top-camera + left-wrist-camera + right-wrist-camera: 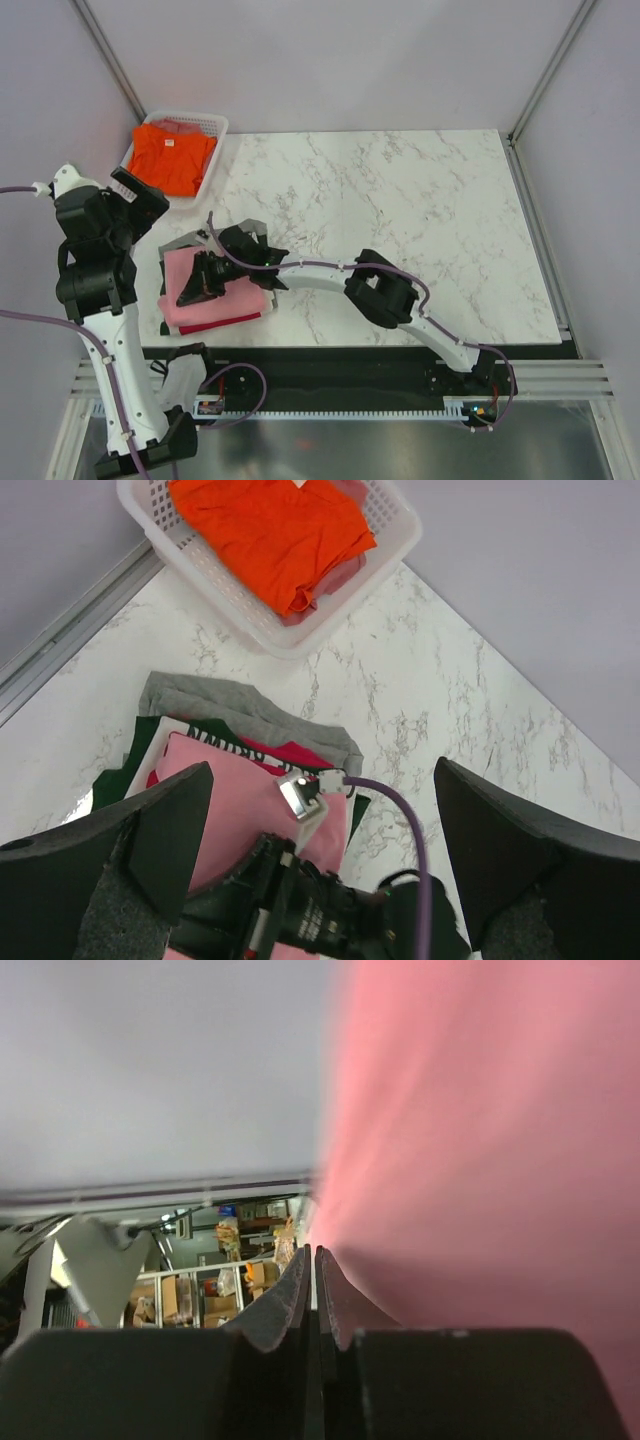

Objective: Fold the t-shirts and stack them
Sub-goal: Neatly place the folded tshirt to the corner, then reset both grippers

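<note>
A stack of folded t-shirts lies at the table's near left corner, with the light pink one (222, 302) (235, 790) on top. Under it show a red edge (300, 751), a white printed one (195, 730), a dark green one (112, 782) and a grey one (215, 698). My right gripper (188, 294) (315, 1252) moves just above the pink shirt (480, 1110), jaws shut, with the cloth beside its right finger. My left gripper (322, 770) (140, 196) hangs wide open above the stack and holds nothing. An orange t-shirt (172, 155) (270, 530) lies in the basket.
The white mesh basket (216, 126) (398, 538) stands at the table's far left corner, with pinkish cloth under the orange shirt. The right arm (380, 292) stretches across the near edge of the marble table (400, 200). Its purple cable (405, 820) loops over the stack.
</note>
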`<state>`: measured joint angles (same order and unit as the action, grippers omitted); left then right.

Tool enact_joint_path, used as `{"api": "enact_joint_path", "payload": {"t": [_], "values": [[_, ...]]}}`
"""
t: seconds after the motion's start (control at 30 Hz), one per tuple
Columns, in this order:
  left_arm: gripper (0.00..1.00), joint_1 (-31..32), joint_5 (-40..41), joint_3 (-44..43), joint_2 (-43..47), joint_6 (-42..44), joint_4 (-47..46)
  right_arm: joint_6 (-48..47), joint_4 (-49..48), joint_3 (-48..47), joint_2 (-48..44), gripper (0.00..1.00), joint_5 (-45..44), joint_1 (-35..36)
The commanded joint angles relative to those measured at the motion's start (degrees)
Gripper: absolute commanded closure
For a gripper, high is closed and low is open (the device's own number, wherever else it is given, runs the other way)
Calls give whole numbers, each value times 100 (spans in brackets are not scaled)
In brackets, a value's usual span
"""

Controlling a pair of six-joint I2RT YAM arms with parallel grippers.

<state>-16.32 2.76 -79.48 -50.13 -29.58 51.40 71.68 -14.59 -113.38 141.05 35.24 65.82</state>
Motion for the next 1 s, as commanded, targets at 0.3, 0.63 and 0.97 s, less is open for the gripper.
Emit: {"api": "enact_joint_path", "payload": {"t": [0.3, 0.63, 0.97], "values": [[0, -12, 110, 276, -41, 181, 72, -75, 1239, -966, 969, 87, -281, -43], [0, -12, -197, 117, -207, 234, -15, -831, 775, 710, -1342, 81, -949, -473], [1, 592, -1490, 828, -418, -143, -911, -2288, 791, 3915, -4090, 71, -1098, -2212]]}}
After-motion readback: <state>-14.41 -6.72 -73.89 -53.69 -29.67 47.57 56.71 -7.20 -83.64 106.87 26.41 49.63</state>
